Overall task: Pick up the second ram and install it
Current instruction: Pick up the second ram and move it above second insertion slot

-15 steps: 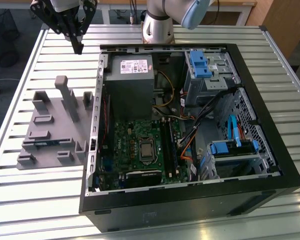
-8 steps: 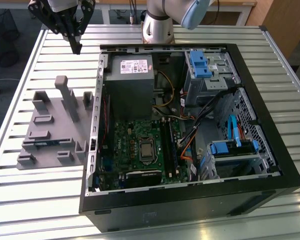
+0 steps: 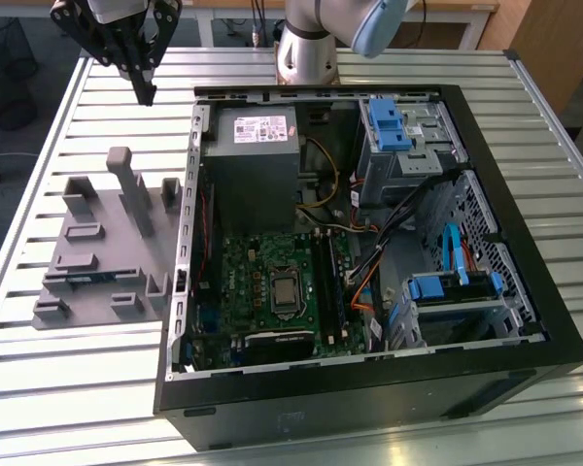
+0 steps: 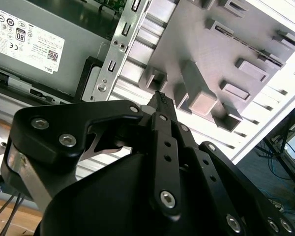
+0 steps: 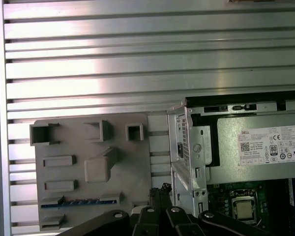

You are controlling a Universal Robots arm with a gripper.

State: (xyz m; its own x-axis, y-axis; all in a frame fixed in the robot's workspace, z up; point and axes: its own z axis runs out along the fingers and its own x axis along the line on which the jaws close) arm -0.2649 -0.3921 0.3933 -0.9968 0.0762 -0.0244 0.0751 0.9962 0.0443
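Gripper (image 3: 148,94), closed and empty, hangs near tray (image 5: 132,169) holding second ram (image 5: 81,202).

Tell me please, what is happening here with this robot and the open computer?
A robot arm is working beside an open computer case that lies on a slatted table. Its hand hangs above the table near a grey tray; it is closed and holds nothing. In the first wrist view, a memory stick lies in a holder on that tray, untouched. So the stick has not been picked up yet.
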